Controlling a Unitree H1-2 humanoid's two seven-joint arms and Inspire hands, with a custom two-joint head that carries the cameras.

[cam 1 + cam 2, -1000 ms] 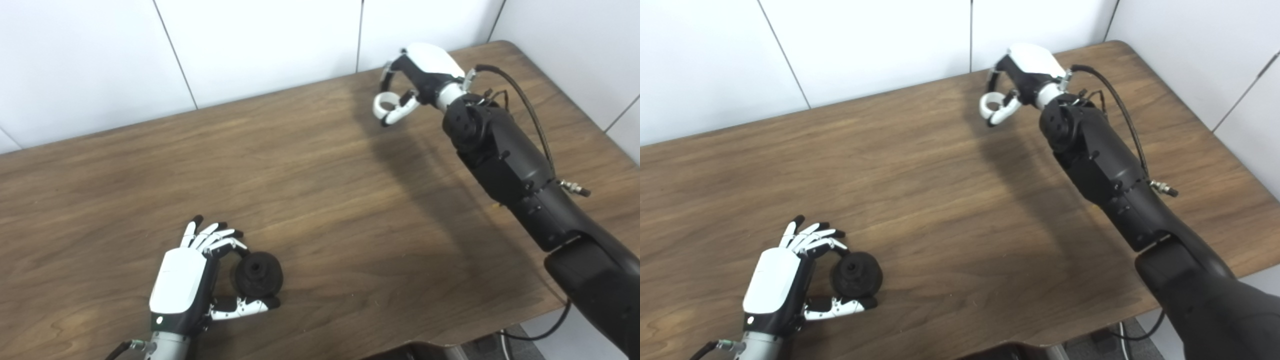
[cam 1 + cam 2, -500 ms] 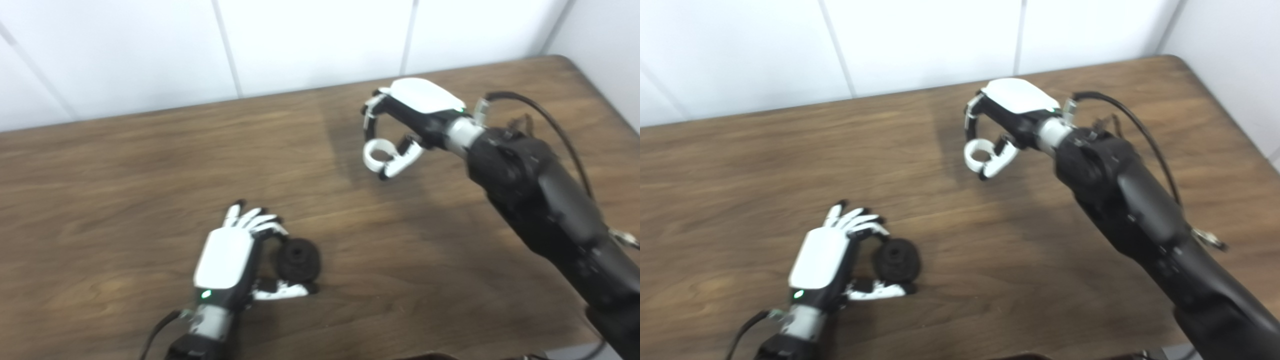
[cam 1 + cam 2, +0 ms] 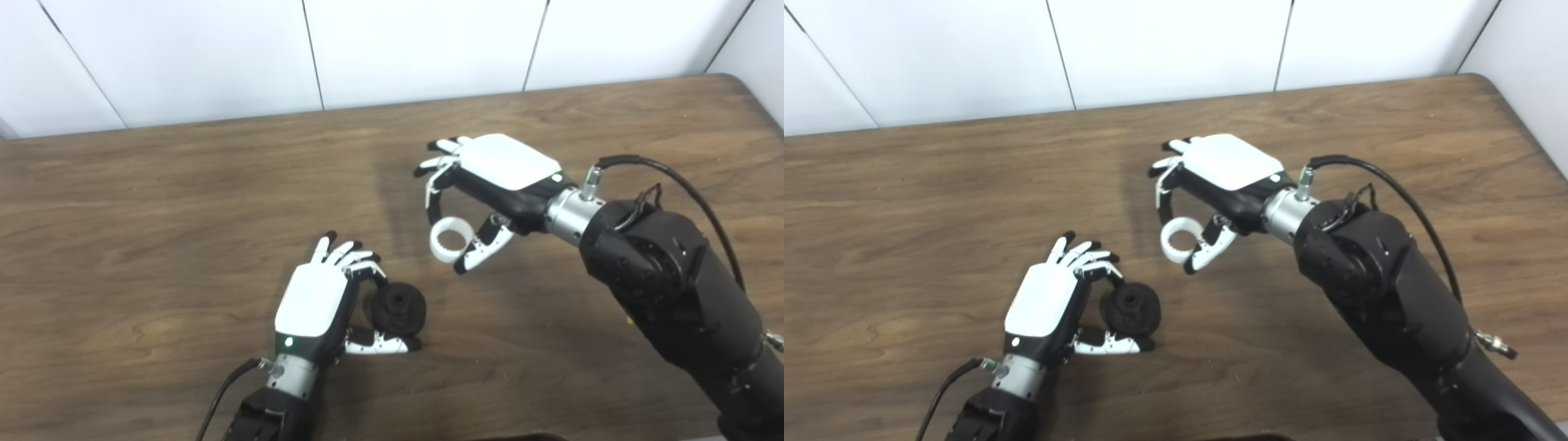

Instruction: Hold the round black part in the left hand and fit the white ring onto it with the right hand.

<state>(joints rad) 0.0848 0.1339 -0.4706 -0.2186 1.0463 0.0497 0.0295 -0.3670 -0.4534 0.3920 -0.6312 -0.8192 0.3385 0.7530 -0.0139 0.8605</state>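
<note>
The round black part [image 3: 398,309] with a hole in its middle rests low over the wooden table [image 3: 153,202], pinched between the thumb and fingers of my left hand [image 3: 318,300]. My right hand [image 3: 490,177] hovers above and to the right of it, shut on the white ring [image 3: 451,240]. The ring has a toothed inner face and hangs between a fingertip and the thumb, a short gap up and right of the black part. The two parts do not touch.
White wall panels [image 3: 429,43] run along the table's far edge. A black cable [image 3: 674,177] loops over my right forearm, and another cable [image 3: 223,392] trails from my left wrist. The table's right corner [image 3: 735,82] is rounded.
My right hand has carried the white ring from the far right of the table down toward the black part. The camera has shifted too. My left hand keeps its hold.
</note>
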